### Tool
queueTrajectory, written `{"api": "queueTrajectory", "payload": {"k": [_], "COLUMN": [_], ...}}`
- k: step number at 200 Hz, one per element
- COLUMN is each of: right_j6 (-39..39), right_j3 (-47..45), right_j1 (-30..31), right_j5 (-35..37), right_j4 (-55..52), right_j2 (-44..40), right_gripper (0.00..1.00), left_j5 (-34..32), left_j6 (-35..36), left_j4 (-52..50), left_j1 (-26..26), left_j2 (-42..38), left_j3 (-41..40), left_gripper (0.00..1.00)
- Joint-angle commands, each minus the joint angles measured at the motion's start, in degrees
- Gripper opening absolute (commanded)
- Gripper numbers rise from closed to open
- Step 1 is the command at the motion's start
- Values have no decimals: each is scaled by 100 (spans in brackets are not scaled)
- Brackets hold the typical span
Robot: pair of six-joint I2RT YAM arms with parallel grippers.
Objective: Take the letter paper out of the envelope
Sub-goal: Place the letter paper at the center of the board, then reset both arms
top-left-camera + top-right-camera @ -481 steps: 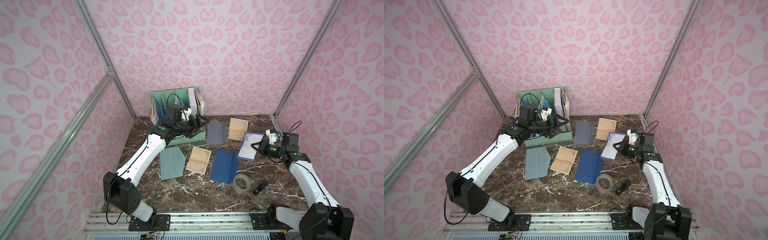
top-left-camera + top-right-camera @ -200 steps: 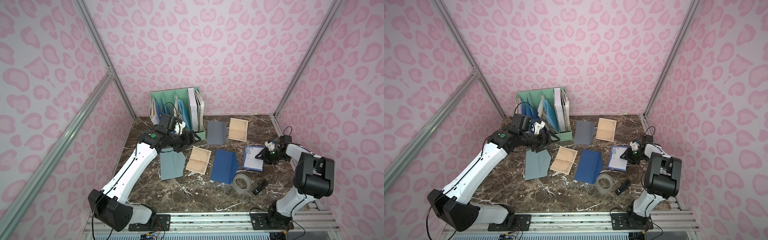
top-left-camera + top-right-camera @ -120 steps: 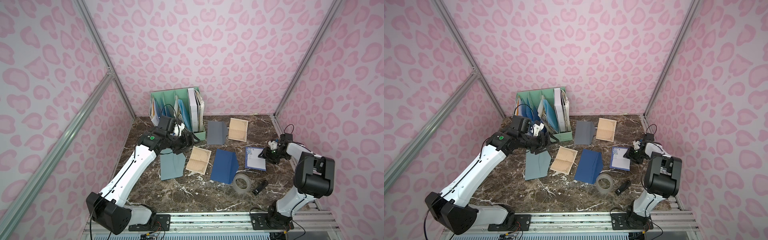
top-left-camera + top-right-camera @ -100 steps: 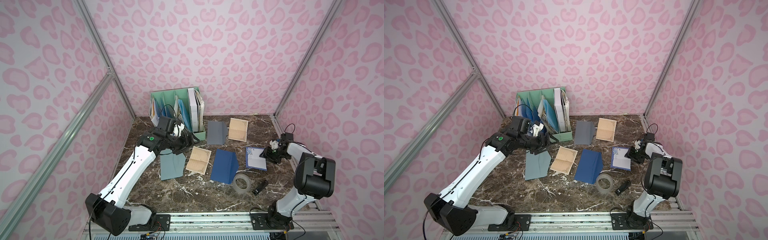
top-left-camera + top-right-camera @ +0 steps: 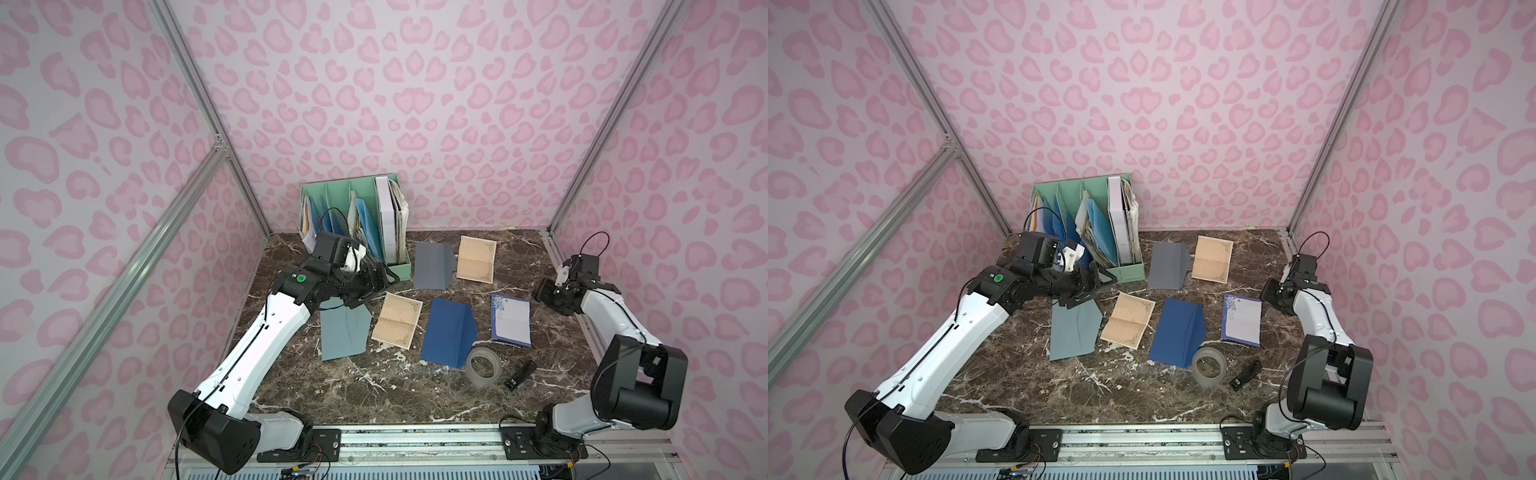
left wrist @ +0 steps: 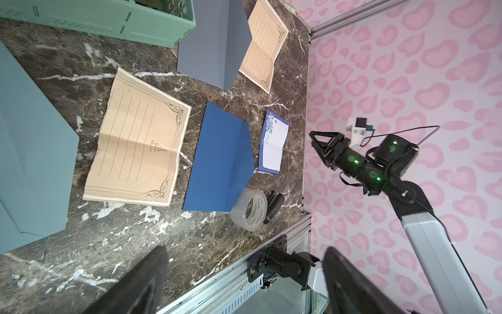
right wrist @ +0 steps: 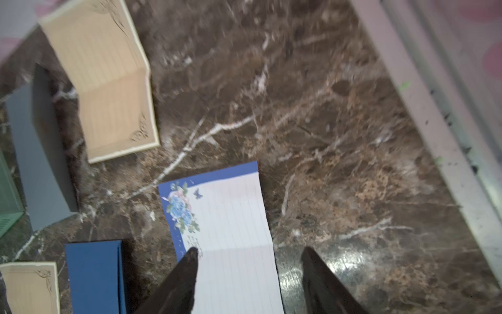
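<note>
Step in hand: the release. I judge the pulling-out itself done, since the letter paper point(image 7: 231, 225) lies unfolded and flat on the table point(image 5: 415, 386), wholly clear of the dark blue envelope point(image 5: 449, 332)
Right gripper: my right gripper point(image 7: 250, 251) hovers above the table off to the right of the sheet, by its far right corner, fingers point(image 7: 187, 277) spread apart with nothing pinched between them
Paper against my right fingers: in my wrist view one fingertip overlaps the flowered edge, and the other stands over bare marble just past the plain edge. The rest of the sheet runs out ahead of both tips. Neither tip touches the paper
Envelope against my right fingers: it lies out beyond the finger on the flowered side, near the sheet but apart from it
Left gripper: my left gripper point(image 6: 244, 250) is opened wide and empty, both fingers point(image 6: 146, 274) framing only table and rail
Left surroundings: in a top view it hovers by the far end of the teal envelope point(image 5: 345, 332), with a tan lined sheet point(image 5: 397, 320) lying ahead of the fingertips
Progress: every envelope I can see lies with a sheet beside it, so I judge little or nothing is left
Next move calls for: lifting my right fingers straight up and away, kept spread, so neither tip drags or curls the light sheet
Risk: thin paper may cling to a pad if I dip onto it again, and slide toward the tape roll point(image 5: 482, 368)
</note>
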Motion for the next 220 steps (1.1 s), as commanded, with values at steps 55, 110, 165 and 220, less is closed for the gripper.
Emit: {"api": "queueTrajectory", "payload": {"k": [55, 110, 165, 220], "right_j6": [237, -29, -1765, -1663], "right_j3": [567, 674, -1845, -3249], "right_j1": [1386, 2048, 2067, 2067], "right_j5": [1765, 3187, 2991, 2862], "right_j4": [1203, 2252, 5793, 6436], "right_j2": [-1061, -1036, -1150, -569], "right_gripper": [98, 99, 99, 99], "left_j5": [-2513, -5870, -7505, -6152], "left_j6": [724, 428, 3443, 3421], "left_j4": [-950, -1970, 2701, 4100], "left_j1": [60, 195, 488, 1685], "left_j2": [-857, -1226, -2506, -853], "left_j3": [449, 278, -3643, -4372], "left_gripper": [99, 99, 99, 99]}}
